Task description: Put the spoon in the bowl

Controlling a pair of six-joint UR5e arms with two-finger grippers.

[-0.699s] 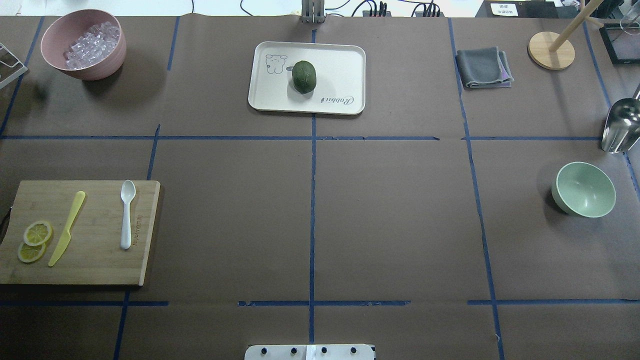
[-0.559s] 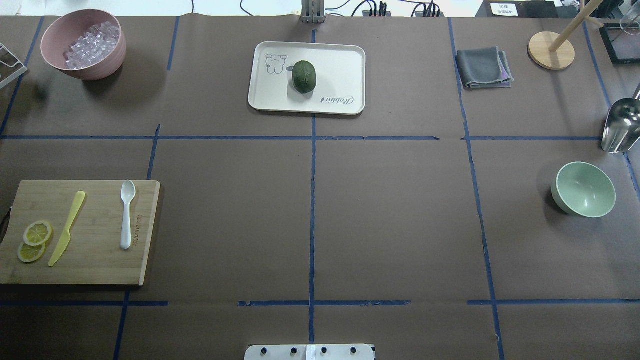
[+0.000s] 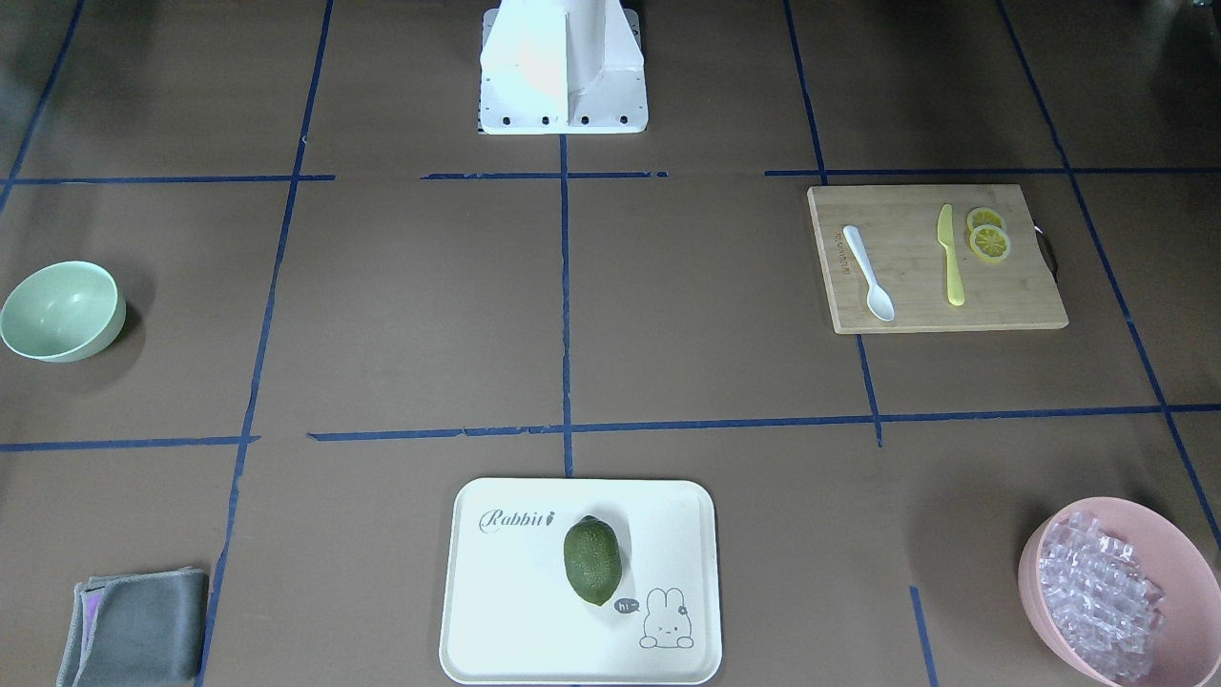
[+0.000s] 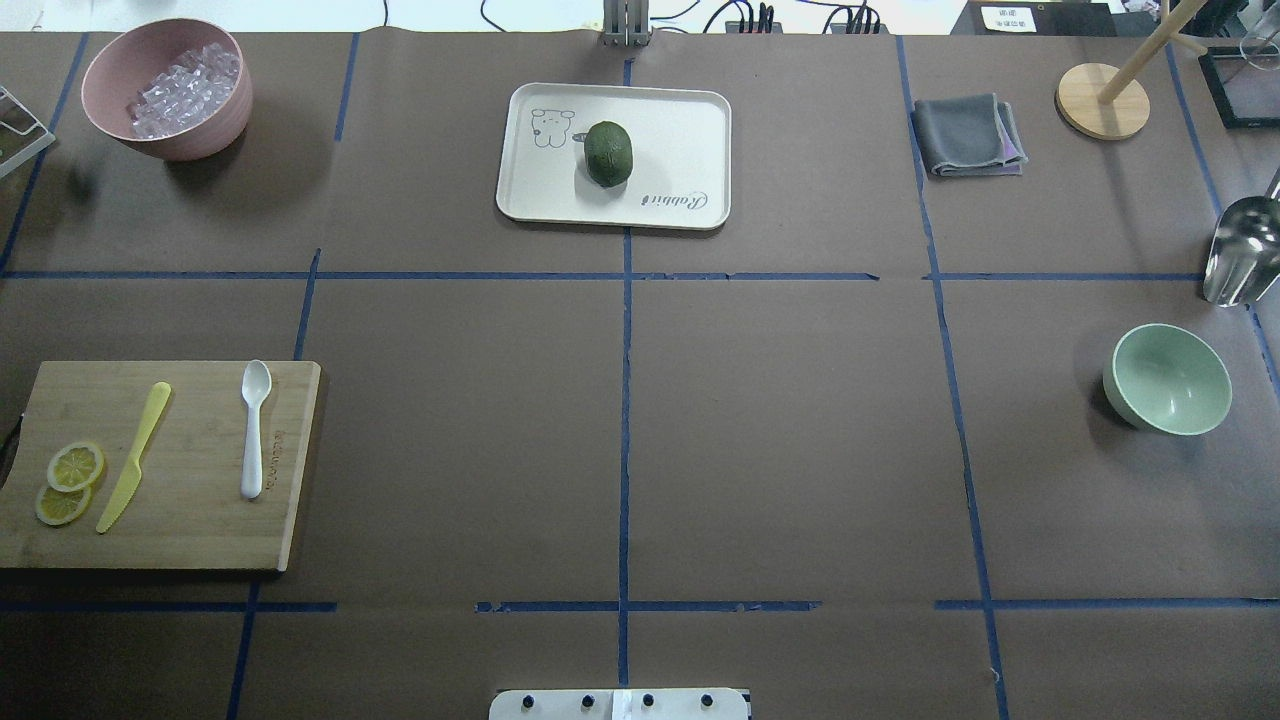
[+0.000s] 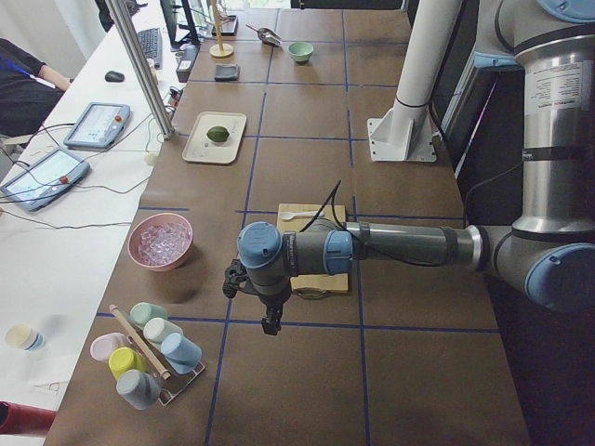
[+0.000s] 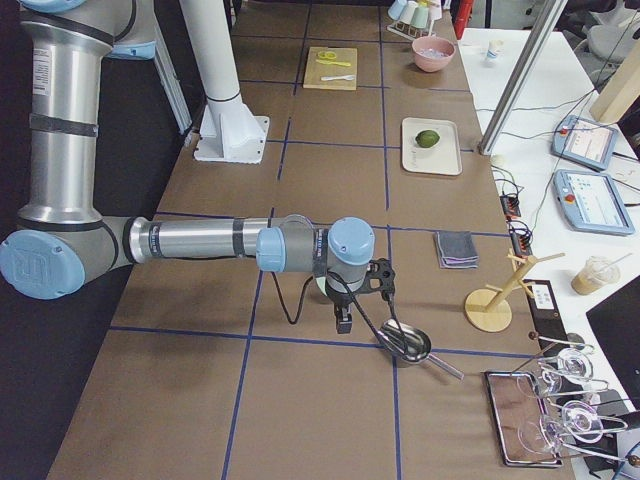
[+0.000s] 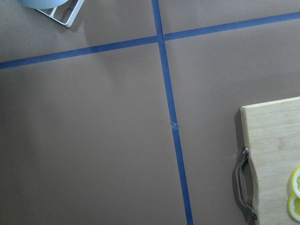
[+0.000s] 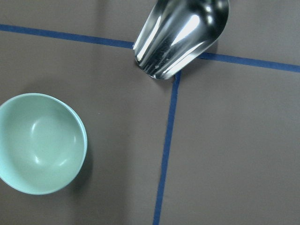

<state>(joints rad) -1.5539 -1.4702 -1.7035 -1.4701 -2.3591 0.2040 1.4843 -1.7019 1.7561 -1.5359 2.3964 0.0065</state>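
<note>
The white spoon (image 4: 252, 430) lies on the wooden cutting board (image 4: 190, 520) at the table's left, scoop toward the far side; it also shows in the front view (image 3: 868, 272). The mint-green bowl (image 4: 1168, 378) stands empty at the right, also seen in the right wrist view (image 8: 40, 143). My left gripper (image 5: 270, 321) shows only in the left side view, beyond the board's handle end. My right gripper (image 6: 343, 322) shows only in the right side view, beside the bowl and a metal scoop. I cannot tell whether either is open or shut.
A yellow knife (image 4: 135, 455) and lemon slices (image 4: 75, 465) share the board. A pink bowl of clear pieces (image 4: 165, 90) stands far left. A white tray (image 4: 690, 130) holds a green fruit (image 4: 608, 153). A grey cloth (image 4: 965, 135), wooden stand (image 4: 1100, 100) and metal scoop (image 4: 1240, 250) are at the right.
</note>
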